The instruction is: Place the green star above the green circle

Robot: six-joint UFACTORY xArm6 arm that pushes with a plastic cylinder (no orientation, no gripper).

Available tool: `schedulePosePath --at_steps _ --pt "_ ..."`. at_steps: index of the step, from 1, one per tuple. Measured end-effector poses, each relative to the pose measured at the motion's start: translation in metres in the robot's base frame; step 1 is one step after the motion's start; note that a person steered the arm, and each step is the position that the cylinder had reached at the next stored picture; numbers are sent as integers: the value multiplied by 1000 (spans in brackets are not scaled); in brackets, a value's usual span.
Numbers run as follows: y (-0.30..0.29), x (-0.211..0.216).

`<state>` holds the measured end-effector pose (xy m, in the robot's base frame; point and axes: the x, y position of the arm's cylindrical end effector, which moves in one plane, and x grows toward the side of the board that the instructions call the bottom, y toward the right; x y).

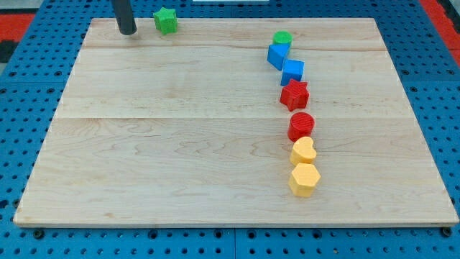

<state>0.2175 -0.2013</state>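
Listing from largest to smallest: worktop point(180, 144), a pale wooden board on a blue pegboard point(29, 72); rod, dark, entering from the view's top, with my tip point(128, 32) resting near the board's top-left corner. No jaws are fitted to this arm, so there is nothing to be spread or pressed together. A curving column of blocks stands at the view's right, from bottom upward: yellow hexagon point(304, 179), yellow heart point(303, 151), red circle point(301, 126), red star point(295, 94), blue cube point(292, 71), a second blue block point(278, 55) of unclear shape, and green circle point(282, 37) at the head, touching that blue block. Green star point(165, 21) sits apart near the board's top edge, just to the right of my tip and well left of the green circle. Step in hand, as I judge it: approach made, push not yet begun. Next move calls for a steady rightward push along the top edge, stopping in the narrow strip above the green circle without sending the star off the board.
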Motion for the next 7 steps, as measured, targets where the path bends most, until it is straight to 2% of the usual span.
schedulePosePath --at_steps 1,2,3,4,5,6,7 --pt "1 -26" --pt "17 -26" --pt "54 -19" --pt "101 19" --pt "78 32" --pt "44 -1" --pt "48 -25"
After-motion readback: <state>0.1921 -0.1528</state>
